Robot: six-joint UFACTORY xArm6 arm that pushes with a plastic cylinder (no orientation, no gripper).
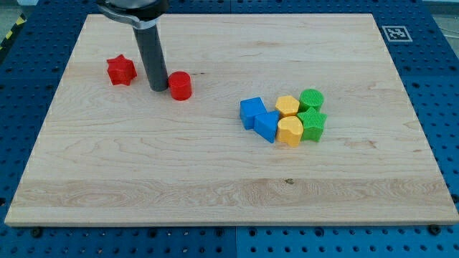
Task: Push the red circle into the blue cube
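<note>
The red circle lies on the wooden board at the upper left of the middle. My tip stands right at the red circle's left side, touching or nearly touching it. The blue cube lies to the right of the middle, well apart from the red circle, down and to the right of it. A second blue block touches the cube at its lower right.
A red star lies left of my tip. Two yellow blocks, a green circle and a green star cluster right of the blue blocks. The board sits on a blue pegboard table.
</note>
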